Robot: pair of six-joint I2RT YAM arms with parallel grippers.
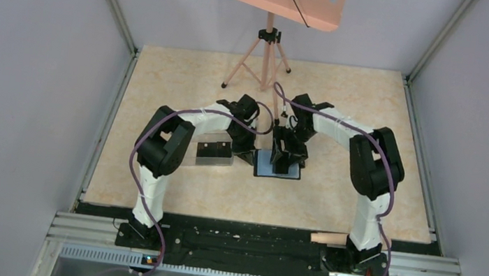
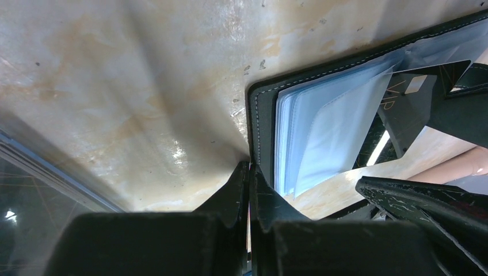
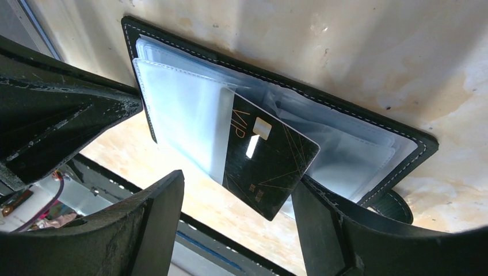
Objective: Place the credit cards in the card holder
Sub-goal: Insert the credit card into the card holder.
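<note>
Though hard to make out from above, pinched between the pressed-together fingers of the left gripper [image 2: 248,172]: the left edge of the card holder [image 2: 262,115], lying open and flat on the table [image 2: 144,86]. Off to the outer side of those fingers, a clear plastic box [image 1: 214,152]. Further right, spread wide over the holder's bluish pockets, the fingers of the right gripper [image 3: 237,184]. Between them, one black credit card [image 3: 267,167] marked VIP, partly tucked into a pocket, free corner poking past the holder's edge, just beside the right-hand finger.
</note>
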